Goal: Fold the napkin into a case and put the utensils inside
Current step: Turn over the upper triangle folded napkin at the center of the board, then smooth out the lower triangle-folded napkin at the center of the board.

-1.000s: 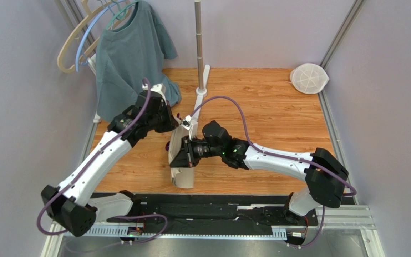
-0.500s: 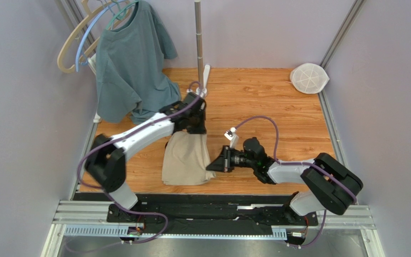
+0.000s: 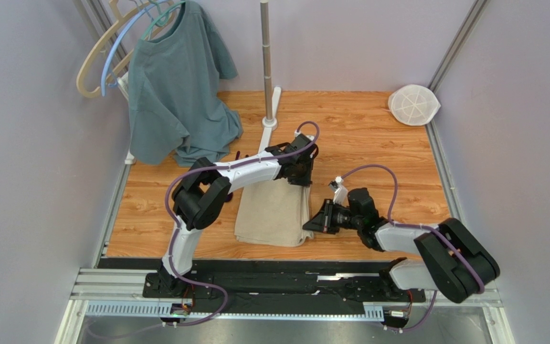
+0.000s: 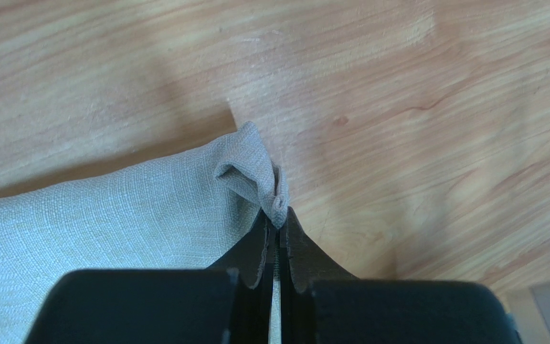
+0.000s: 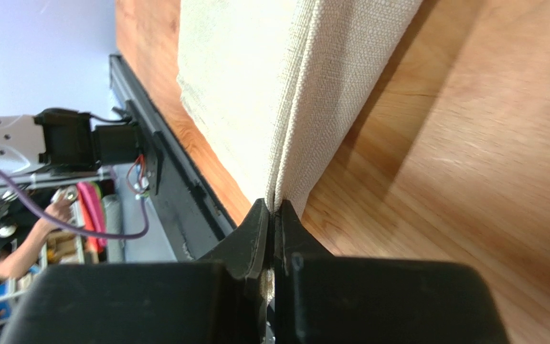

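Our left gripper [image 4: 278, 216] clamps the napkin's [image 3: 271, 215] one o'clock corner, our right gripper [image 5: 274, 209] its four o'clock corner, near the table's [image 3: 371, 136] six o'clock edge; uneven pulling might skew the fold.

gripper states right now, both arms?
left gripper: closed, pinching a corner of the napkin.
right gripper: closed, pinching the napkin's edge.
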